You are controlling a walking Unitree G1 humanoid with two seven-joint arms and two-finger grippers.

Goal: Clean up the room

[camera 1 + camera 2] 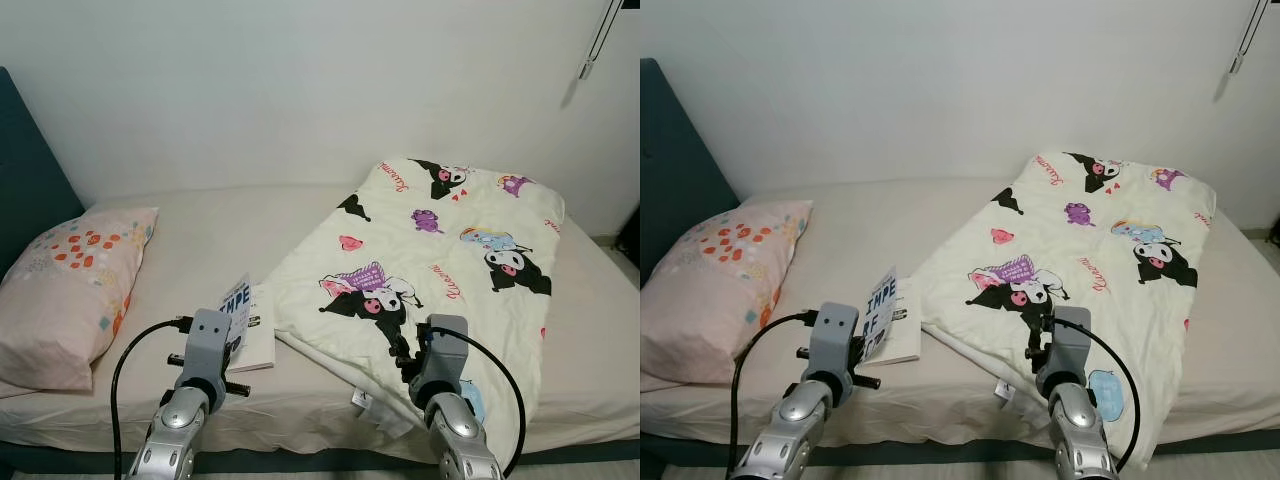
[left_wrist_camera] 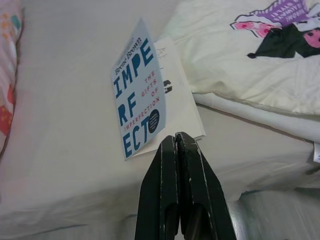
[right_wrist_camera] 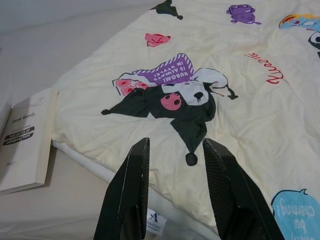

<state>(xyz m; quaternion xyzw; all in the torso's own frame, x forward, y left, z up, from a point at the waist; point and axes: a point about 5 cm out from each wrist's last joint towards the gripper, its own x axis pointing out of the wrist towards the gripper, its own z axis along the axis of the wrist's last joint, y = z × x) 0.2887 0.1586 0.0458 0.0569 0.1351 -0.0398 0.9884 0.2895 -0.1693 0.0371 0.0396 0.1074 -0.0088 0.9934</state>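
Note:
A paperback book (image 1: 250, 322) lies near the bed's front edge with its blue-lettered cover (image 2: 138, 91) standing half open. A cream cartoon-print blanket (image 1: 445, 268) is spread over the right half of the bed (image 1: 200, 250). My left gripper (image 2: 176, 142) is shut and empty, hovering just short of the book's near edge. My right gripper (image 3: 174, 150) is open above the blanket's front part, nothing between its fingers (image 3: 131, 185). The book (image 3: 27, 140) sits to one side of it.
A pink floral pillow (image 1: 75, 285) rests at the bed's left end against a dark blue headboard (image 1: 25, 175). A white wall (image 1: 300, 90) runs behind the bed. The mattress front edge (image 1: 300, 420) lies below both wrists.

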